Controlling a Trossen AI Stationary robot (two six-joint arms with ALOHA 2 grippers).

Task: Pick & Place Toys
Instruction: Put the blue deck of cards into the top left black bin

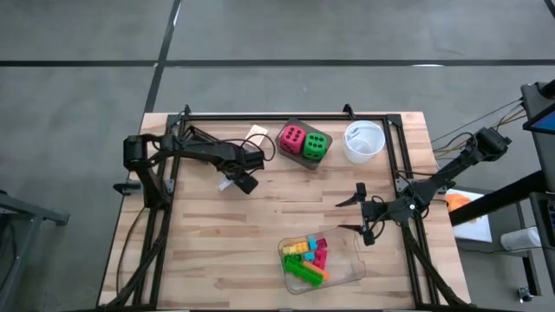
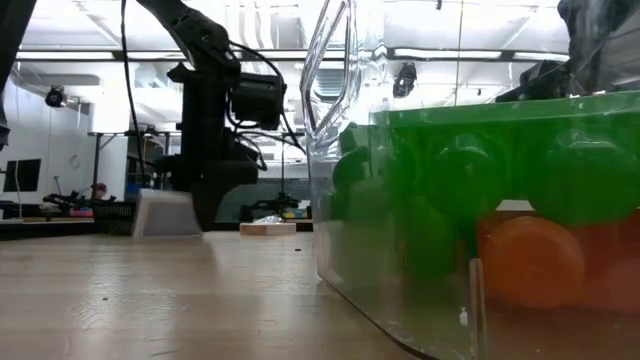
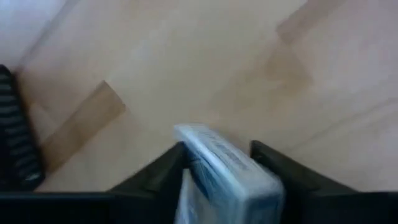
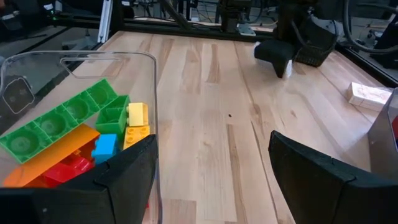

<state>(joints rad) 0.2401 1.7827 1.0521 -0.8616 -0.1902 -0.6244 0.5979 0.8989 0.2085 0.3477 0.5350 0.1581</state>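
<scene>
Card pack (image 3: 221,171) sits between left tool's (image 3: 217,163) fingers.

The left gripper (image 1: 236,181) reaches low over mid-table, fingers (image 3: 280,171) partly apart; the right gripper (image 1: 362,215) waits, jaws spread wide.

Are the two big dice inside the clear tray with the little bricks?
No, the pink-red die and green die sit far from the clear tray, beside the white bowl.
</scene>
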